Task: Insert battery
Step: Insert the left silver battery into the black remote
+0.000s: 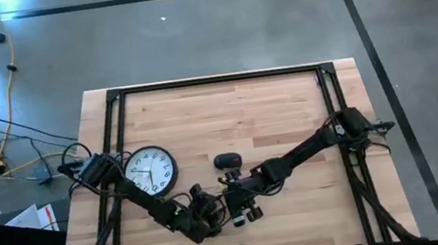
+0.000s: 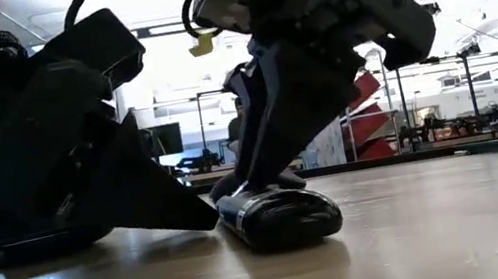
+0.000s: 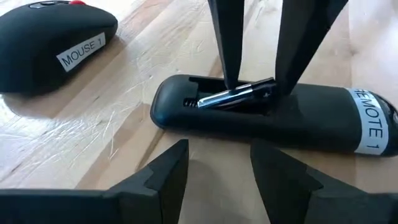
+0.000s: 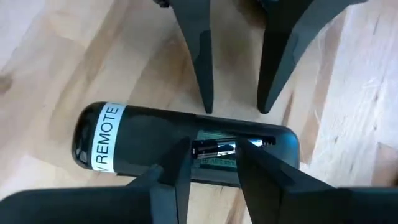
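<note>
1. High view: we see both arms reaching in to meet near the middle of the tabletop's (image 1: 285,104) near edge. The left gripper (image 1: 212,218) and the right gripper (image 1: 231,196) crowd over the same spot, so the remote is hidden under them. A black mouse (image 1: 227,161) lies just beyond them, and a round wall clock (image 1: 151,169) lies flat toward the left edge.

2. Low view: we see the remote (image 2: 277,218) lying flat on the wood, its rounded end toward the camera, with one gripper's fingers coming down onto its top. Which arm is which we cannot tell from this picture alone.

3. Left wrist view: we see the left arm's fingers (image 3: 163,180) parted by a moderate gap, holding nothing, just beside the long side of the remote, which bears a label reading "REMOTE 1". Its battery bay is uncovered, and a battery (image 3: 235,95) sits tilted in it between the right arm's fingers. The mouse, labelled "MOUSE 1", lies near.

4. Right wrist view: we see the right arm's fingers (image 4: 180,163) set narrowly on either side of the battery in the open bay.
</note>
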You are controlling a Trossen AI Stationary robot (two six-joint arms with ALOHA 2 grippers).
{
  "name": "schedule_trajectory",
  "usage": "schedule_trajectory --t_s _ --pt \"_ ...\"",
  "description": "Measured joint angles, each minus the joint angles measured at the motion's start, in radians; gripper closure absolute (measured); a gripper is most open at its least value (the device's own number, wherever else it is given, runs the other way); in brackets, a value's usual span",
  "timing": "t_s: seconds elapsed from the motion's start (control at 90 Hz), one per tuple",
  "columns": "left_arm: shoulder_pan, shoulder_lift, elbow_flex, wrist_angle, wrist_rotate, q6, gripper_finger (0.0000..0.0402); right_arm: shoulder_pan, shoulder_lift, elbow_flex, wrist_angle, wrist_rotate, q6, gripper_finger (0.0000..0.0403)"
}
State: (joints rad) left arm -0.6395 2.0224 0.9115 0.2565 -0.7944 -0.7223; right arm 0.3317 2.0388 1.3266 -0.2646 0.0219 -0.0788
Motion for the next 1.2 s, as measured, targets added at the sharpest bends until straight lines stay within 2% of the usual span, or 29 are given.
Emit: schedule_trajectory --t_s 0.267,0.733,1.2 --pt "0.002 0.000 0.000 0.005 0.000 0.000 0.0245 -0.005 0.000 0.000 0.003 -0.006 0.003 0.0316" --pt "0.005 0.000 0.000 0.006 -0.001 0.001 0.0245 -0.012 0.000 0.000 0.034 -0.007 -0.006 0.0397" --pt "0.005 -0.001 0.000 0.030 -0.004 0.030 0.0245 -0.017 0.026 0.002 0.046 -0.003 0.009 0.0402"
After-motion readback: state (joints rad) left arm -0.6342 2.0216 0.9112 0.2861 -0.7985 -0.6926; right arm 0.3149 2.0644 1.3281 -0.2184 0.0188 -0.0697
